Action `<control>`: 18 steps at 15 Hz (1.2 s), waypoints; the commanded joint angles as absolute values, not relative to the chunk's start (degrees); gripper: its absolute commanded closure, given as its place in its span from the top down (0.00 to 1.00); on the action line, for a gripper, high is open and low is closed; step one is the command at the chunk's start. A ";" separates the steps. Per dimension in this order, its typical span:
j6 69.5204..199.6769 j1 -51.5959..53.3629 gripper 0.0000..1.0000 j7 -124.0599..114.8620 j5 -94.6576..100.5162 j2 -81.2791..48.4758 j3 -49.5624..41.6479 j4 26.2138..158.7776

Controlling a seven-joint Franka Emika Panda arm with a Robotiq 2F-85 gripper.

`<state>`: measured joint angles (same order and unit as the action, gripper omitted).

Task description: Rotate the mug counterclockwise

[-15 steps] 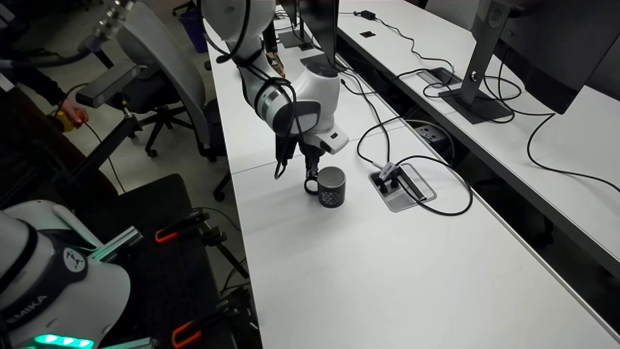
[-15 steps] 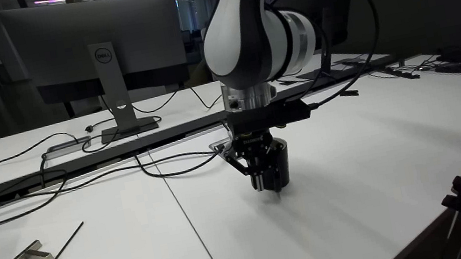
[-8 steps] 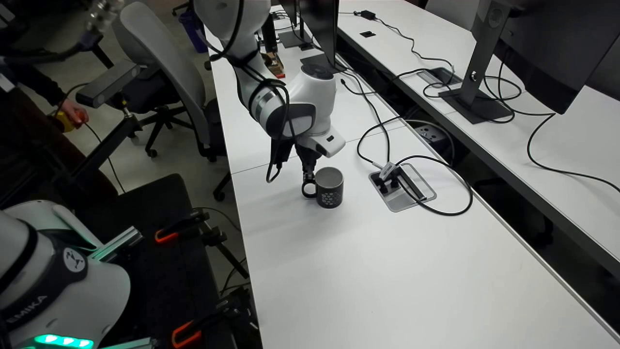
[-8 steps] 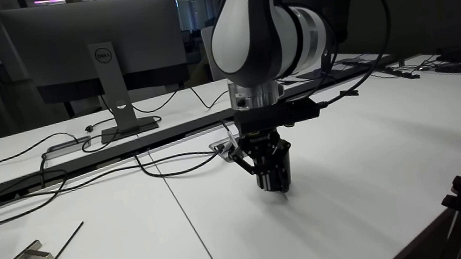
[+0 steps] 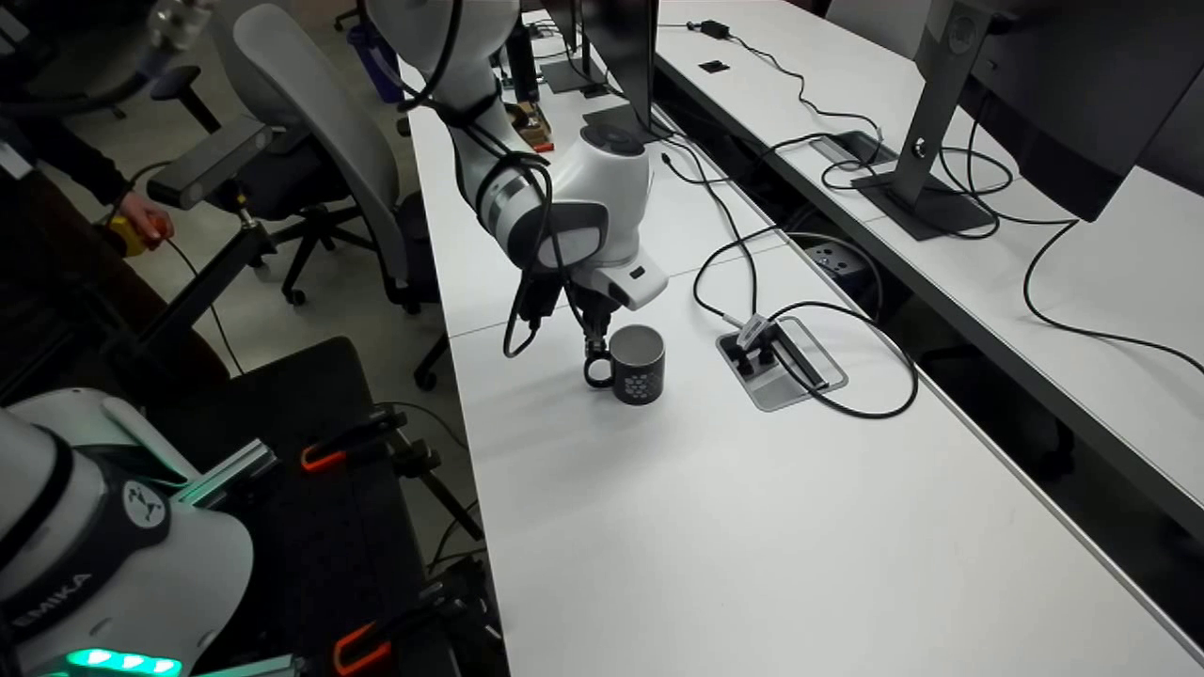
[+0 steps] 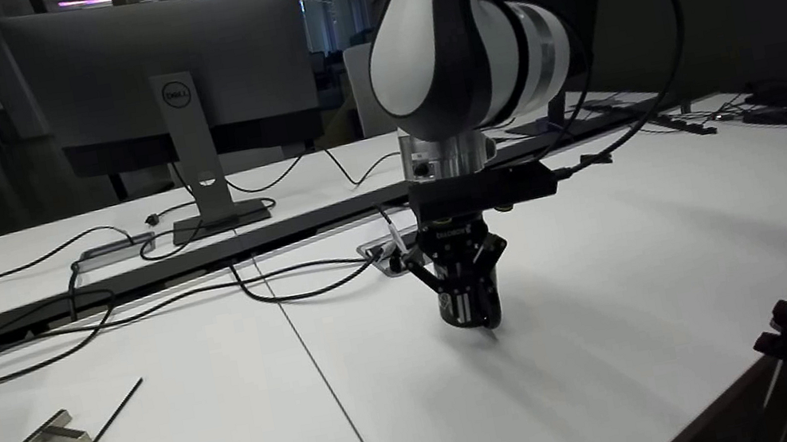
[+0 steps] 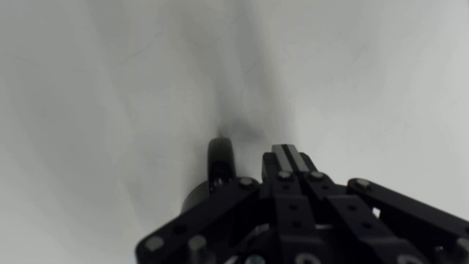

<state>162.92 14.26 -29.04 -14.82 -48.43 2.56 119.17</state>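
Over the last second my mug (image 5: 639,371) scooted slightly toward 9 o'clock in an exterior view, its handle (image 5: 588,370) swinging from about 9 a touch toward 8. Meanwhile I've nudged the gripper (image 6: 464,308) toward 3 o'clock in an exterior view, and it now blocks more of the mug there.
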 commanded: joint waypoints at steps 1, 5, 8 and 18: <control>164.60 13.08 0.00 -28.04 -16.92 -45.37 3.12 123.35; 165.71 12.26 0.00 -28.03 -17.89 -44.27 3.12 125.48; 166.44 11.98 0.00 -28.16 -18.35 -43.57 2.98 126.73; 167.55 10.81 0.00 -28.24 -19.56 -42.24 2.81 130.03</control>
